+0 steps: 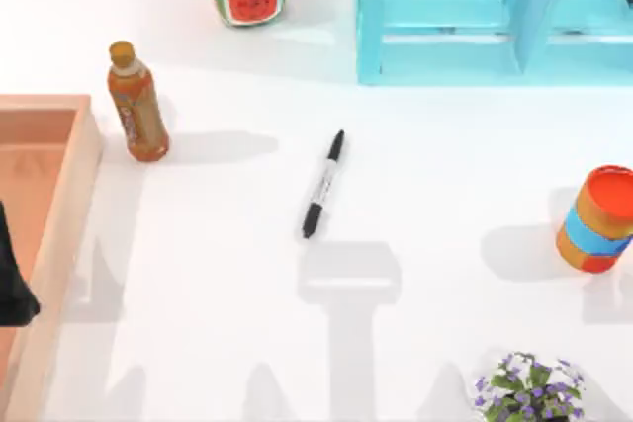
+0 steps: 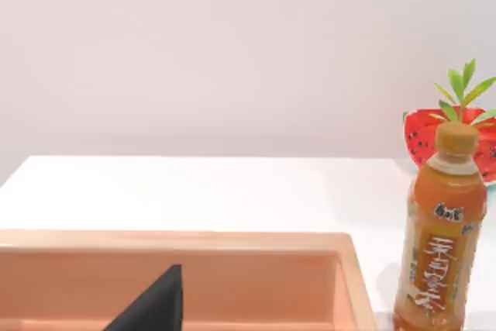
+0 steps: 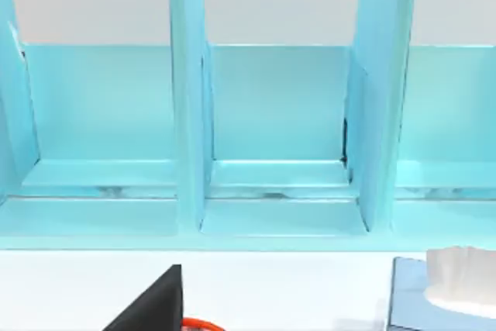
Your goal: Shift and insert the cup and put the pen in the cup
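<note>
The slim black marker pen (image 1: 324,184) lies flat mid-surface, well apart from the left gripper (image 1: 15,289), whose finger state cannot be told, over the wooden tray (image 1: 59,234).

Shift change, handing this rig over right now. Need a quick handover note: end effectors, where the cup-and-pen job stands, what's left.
Left end effector: over the wooden tray at the table's left side, well away from the pen.
Right end effector: facing the cyan rack, close to the orange cylinder at the table's right side.
Pen: lying flat mid-table, free on all sides, to the right of the bottle.
Done: nothing yet, judging by how things lie.
Left: shift the cup into place, then pick up the pen and put it in the cup.
</note>
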{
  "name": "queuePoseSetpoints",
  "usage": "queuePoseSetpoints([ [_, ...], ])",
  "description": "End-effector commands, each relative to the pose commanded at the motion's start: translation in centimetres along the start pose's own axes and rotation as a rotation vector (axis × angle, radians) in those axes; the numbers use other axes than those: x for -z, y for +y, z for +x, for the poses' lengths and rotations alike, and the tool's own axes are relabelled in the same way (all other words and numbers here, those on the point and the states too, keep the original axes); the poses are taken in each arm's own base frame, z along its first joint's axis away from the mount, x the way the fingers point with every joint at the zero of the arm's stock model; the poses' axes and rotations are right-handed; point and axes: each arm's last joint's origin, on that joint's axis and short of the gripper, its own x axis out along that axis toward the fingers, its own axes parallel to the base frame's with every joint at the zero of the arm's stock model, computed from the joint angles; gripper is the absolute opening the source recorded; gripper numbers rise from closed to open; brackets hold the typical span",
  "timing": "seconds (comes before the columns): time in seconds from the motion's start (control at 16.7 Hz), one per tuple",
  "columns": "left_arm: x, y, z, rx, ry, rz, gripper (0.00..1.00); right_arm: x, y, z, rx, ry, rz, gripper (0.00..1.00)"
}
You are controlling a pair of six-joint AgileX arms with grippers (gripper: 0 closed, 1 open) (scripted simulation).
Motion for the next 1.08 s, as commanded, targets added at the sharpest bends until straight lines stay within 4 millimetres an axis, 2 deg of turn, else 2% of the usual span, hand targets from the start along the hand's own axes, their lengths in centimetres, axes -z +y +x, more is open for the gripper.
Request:
queuePoseSetpoints([
  [0.18, -0.2, 0.0, 0.0, -0.003, 0.010, 0.002, 1.00, 0.0, 0.0, 0.0, 0.000, 0.000, 0.000, 1.00],
  [0.3, -1.1, 0.1, 0.0, -0.013, 0.059, 0.011, 1.00, 0.0, 0.0, 0.0, 0.000, 0.000, 0.000, 1.00],
  [0.48, -3.7, 0.4, 0.5, -0.034, 0.195, 0.033, 1.00, 0.0, 0.0, 0.0, 0.000, 0.000, 0.000, 1.00],
  [0.6, -6.0, 0.7, 1.5, -0.048, 0.329, 0.049, 1.00, 0.0, 0.0, 0.0, 0.000, 0.000, 0.000, 1.00],
  [0.84, -9.4, 1.8, 6.0, -0.061, 0.698, 0.068, 1.00, 0.0, 0.0, 0.0, 0.000, 0.000, 0.000, 1.00],
  [1.08, -10.6, 3.6, 11.7, -0.052, 1.068, 0.064, 1.00, 0.0, 0.0, 0.0, 0.000, 0.000, 0.000, 1.00],
])
